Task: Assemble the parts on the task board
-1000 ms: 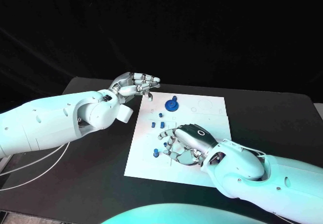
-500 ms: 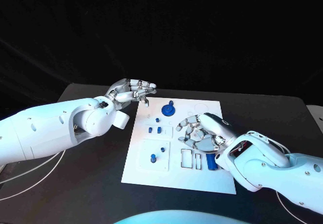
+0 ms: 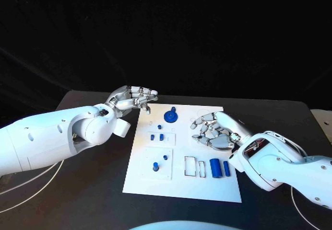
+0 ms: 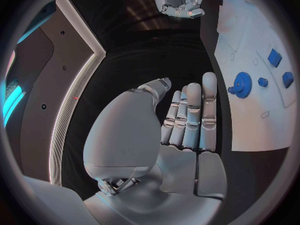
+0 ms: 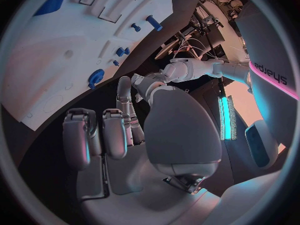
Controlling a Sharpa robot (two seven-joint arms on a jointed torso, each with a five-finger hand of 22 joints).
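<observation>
The white task board [image 3: 181,187] lies mid-table. A blue gear [image 3: 170,115] sits at its far end, small blue pieces [image 3: 157,137] stand just nearer, and a blue peg [image 3: 156,166] stands in the near-left block. Two blue cylinders [image 3: 220,168] lie side by side at the near right, beside two narrow slots [image 3: 195,166]. My left hand [image 3: 133,98] hovers at the board's far-left corner, holding nothing, its fingers long and close together [image 4: 187,115]. My right hand [image 3: 214,130] hangs over the board's right side with fingers half bent and nothing in them [image 5: 119,130].
The black table [image 3: 277,115] extends on both sides of the board. The left wrist view shows the gear [image 4: 240,81] on the board [image 4: 250,120] and my right hand [image 4: 180,0] beyond. The right wrist view shows the board [image 5: 56,60] and my left hand [image 5: 145,82].
My right hand has moved level from over the board's near part to its right side, uncovering the two blue cylinders. The camera has shifted. My left hand has hardly moved.
</observation>
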